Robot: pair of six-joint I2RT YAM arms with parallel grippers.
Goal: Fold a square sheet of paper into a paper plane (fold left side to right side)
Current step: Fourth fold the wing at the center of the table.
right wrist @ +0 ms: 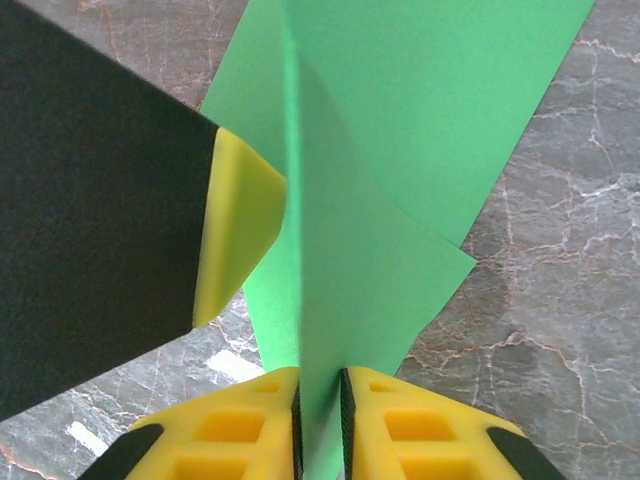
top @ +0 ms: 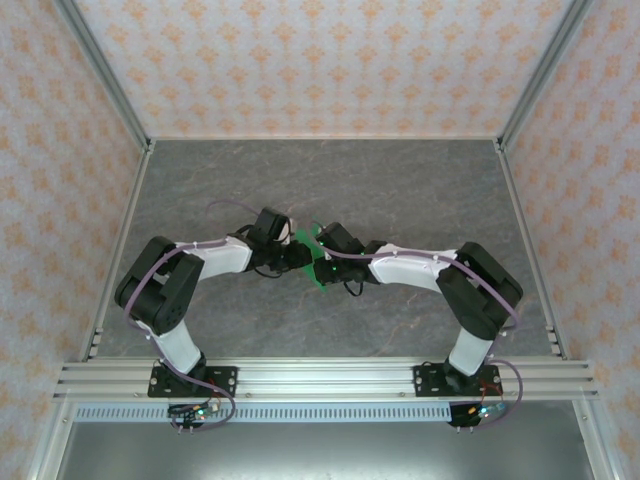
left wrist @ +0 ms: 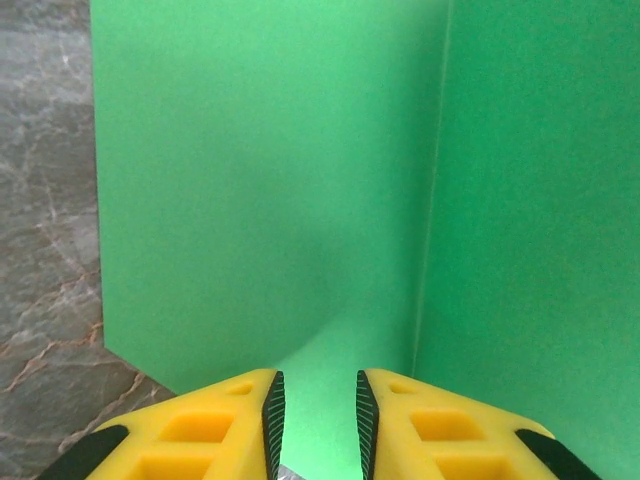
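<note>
The square sheet of paper is bright green and sits mid-table between the two gripper heads, partly hidden by them. In the right wrist view one flap of the paper stands upright along a crease, and my right gripper is closing on its near edge. A yellow finger of the left gripper touches the flap's left side. In the left wrist view the paper shows a vertical crease right of centre. My left gripper is open, with green paper showing in the gap between its pads.
The grey marble tabletop is walled by patterned panels on three sides with aluminium posts at the corners. Both arm bases sit on the rail at the near edge. Bare marble lies right of the paper.
</note>
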